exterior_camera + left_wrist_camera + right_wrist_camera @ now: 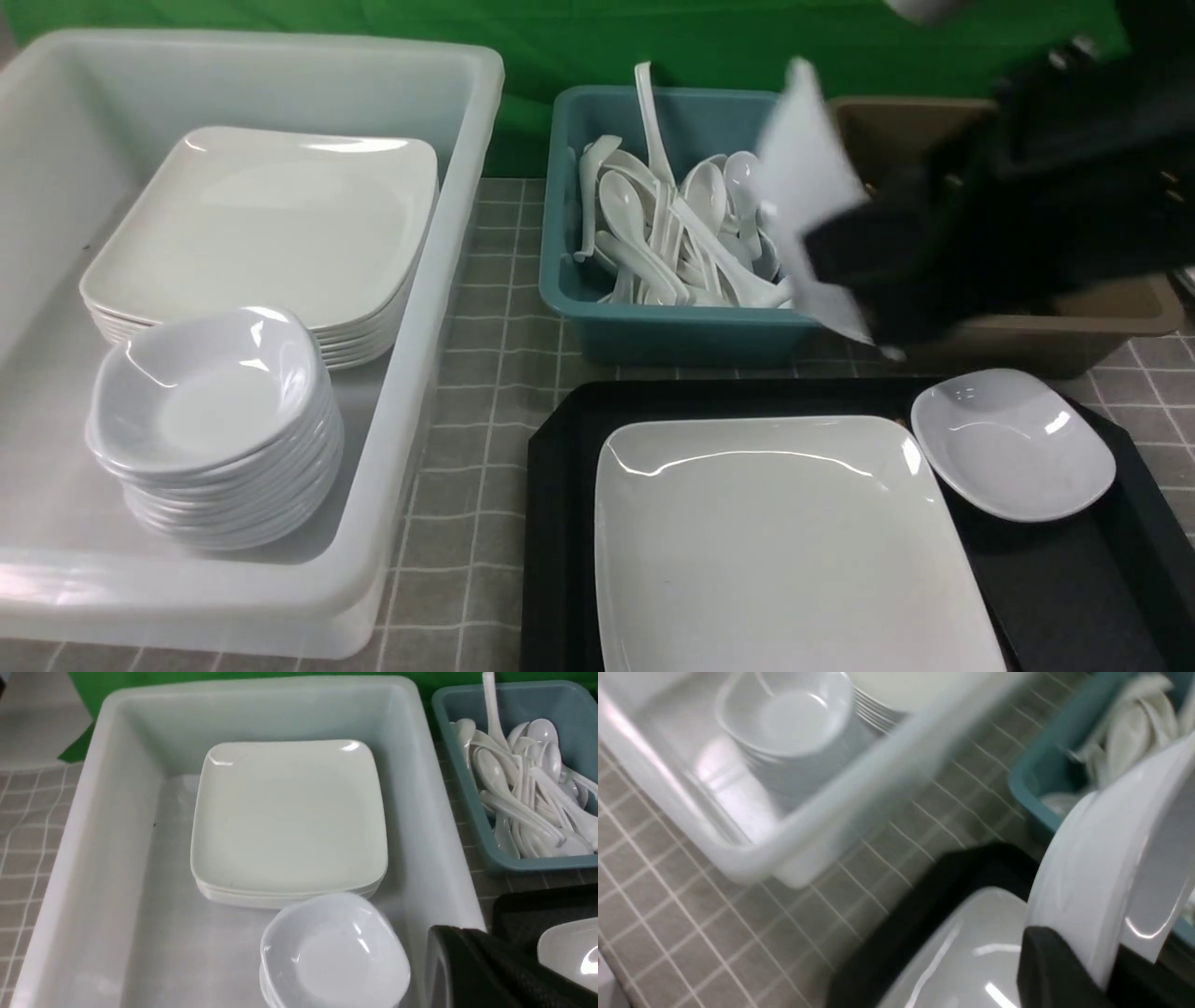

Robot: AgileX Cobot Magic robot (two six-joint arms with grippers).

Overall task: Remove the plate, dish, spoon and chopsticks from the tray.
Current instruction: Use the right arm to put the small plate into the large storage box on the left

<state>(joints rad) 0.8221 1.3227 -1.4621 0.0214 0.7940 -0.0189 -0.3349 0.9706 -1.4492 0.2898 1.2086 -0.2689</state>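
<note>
Above the far edge of the tray, the right gripper pinches a tilted dish; next, probably stack it in the tub.

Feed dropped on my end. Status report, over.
Right gripper shut on dish, held up off tray. Left gripper shut. Plate and second dish on tray. Nothing seen in the way.
</note>
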